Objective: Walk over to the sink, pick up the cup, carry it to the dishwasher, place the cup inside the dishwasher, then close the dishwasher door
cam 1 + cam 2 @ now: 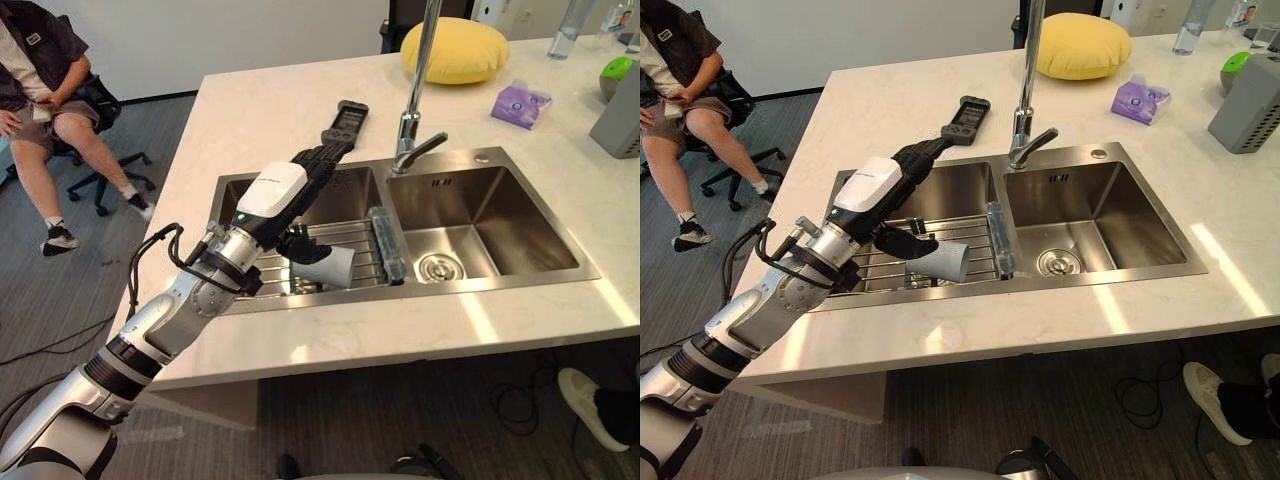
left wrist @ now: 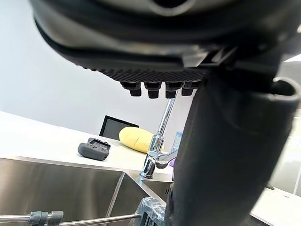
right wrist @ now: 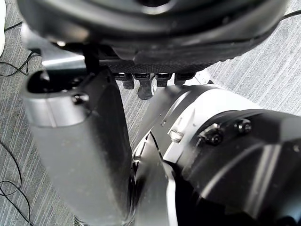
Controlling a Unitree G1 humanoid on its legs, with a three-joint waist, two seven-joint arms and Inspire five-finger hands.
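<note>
Left hand (image 1: pixel 285 192) spans the sink's (image 1: pixel 500 160) left basin, fingers straight toward its rear rim, thumb above the cup (image 1: pixel 335 266) lying on the wire rack (image 1: pixel 352 238); right hand's (image 3: pixel 80 150) fingers are likewise straight.

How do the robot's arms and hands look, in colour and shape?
The left arm is silver-grey, in rounded segments with black rings. The left hand is dark, with a white cover on its back. The right hand is dark too, with a textured palm.
</note>
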